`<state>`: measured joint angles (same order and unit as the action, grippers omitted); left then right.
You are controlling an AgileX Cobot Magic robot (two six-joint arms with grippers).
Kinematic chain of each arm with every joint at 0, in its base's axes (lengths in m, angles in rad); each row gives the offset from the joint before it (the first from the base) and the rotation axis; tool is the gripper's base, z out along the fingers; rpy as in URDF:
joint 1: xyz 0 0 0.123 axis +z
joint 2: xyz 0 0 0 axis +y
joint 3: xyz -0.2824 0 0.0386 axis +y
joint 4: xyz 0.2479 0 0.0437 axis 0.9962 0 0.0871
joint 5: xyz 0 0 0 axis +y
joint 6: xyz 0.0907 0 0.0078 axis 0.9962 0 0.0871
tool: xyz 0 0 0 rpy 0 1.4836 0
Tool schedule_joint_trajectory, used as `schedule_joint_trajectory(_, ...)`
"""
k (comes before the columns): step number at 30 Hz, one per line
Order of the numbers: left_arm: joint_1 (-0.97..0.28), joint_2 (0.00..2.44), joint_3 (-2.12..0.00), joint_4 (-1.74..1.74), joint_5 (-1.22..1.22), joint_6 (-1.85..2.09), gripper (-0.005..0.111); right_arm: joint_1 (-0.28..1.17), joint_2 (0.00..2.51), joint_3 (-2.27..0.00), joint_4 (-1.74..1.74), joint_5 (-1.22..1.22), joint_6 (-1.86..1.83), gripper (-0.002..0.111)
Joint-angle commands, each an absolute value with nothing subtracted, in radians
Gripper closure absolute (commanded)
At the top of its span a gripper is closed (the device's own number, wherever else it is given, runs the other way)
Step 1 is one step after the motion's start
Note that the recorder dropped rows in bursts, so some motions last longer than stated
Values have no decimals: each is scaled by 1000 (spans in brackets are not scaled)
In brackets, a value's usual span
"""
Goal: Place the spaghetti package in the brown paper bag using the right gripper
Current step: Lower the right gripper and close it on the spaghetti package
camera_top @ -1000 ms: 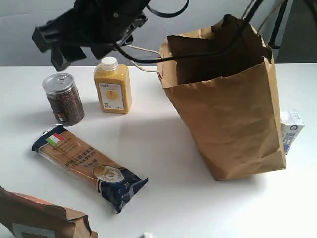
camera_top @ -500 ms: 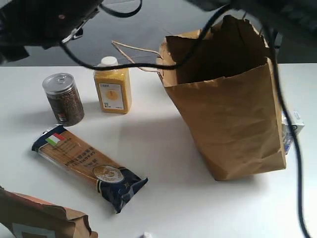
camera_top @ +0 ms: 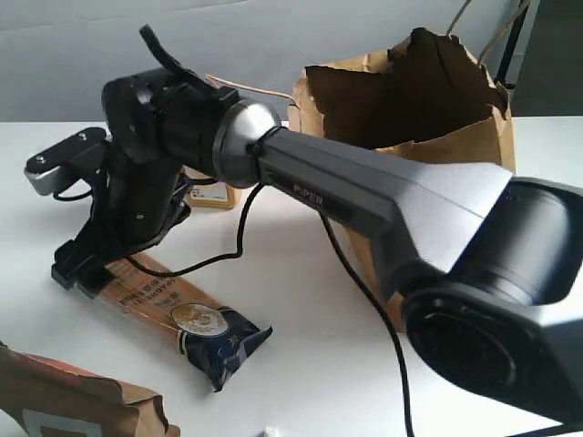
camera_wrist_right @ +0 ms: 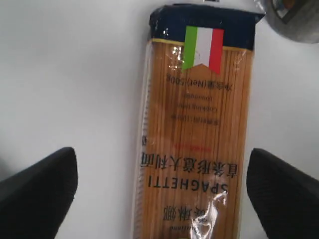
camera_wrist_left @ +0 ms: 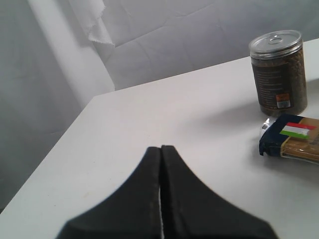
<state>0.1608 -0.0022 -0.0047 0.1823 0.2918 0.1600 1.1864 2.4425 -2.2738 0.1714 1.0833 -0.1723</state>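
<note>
Your right gripper (camera_top: 73,270), the black two-jaw unit on the black and grey arm, has come down in the last second. It was high above the white table (camera_top: 310,364); it is now coming down over the flag-marked end of the long clear spaghetti package with tan pasta and dark navy ends (camera_top: 178,311).

In the right wrist view the package (camera_wrist_right: 197,124) lies flat on the table between the fingers (camera_wrist_right: 42,186), which stand wide apart, one at each long edge. Neither finger touches the pack, and nothing is held.

The package has not shifted. It lies at the left of the table, well apart from the tall kraft-brown paper bag (camera_top: 465,146), which stands upright and open at the right.

Finding: the approach is still under way and the grasp is not yet made. The grasp point sits towards one end, so expect the far end to droop on lifting.

Your left gripper (camera_wrist_left: 160,149) is idle at the table's edge, fingers pressed together on nothing.
</note>
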Motion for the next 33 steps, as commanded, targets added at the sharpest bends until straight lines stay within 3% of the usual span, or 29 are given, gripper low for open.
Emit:
schedule_joint_trajectory(1, 159, 0, 0, 178, 286, 156, 107, 1183, 2481, -2282, 146, 1098, -215, 23)
schedule_joint_trajectory(16, 159, 0, 0, 178, 286, 156, 107, 1169, 2607, -2277, 53, 1129, -202, 27)
schedule_joint_trajectory(17, 159, 0, 0, 178, 286, 156, 107, 1167, 2607, -2277, 53, 1134, -202, 31)
schedule_joint_trajectory(19, 159, 0, 0, 178, 286, 156, 107, 1167, 2607, -2277, 63, 1156, -202, 54)
schedule_joint_trajectory(22, 159, 0, 0, 178, 286, 156, 107, 1167, 2596, -2277, 63, 1178, -194, 102)
schedule_joint_trajectory(23, 159, 0, 0, 178, 286, 156, 107, 1165, 2589, -2277, 63, 1178, -193, 107)
schedule_joint_trajectory(33, 159, 0, 0, 178, 286, 156, 107, 1163, 2418, -2277, 73, 1143, -212, 108)
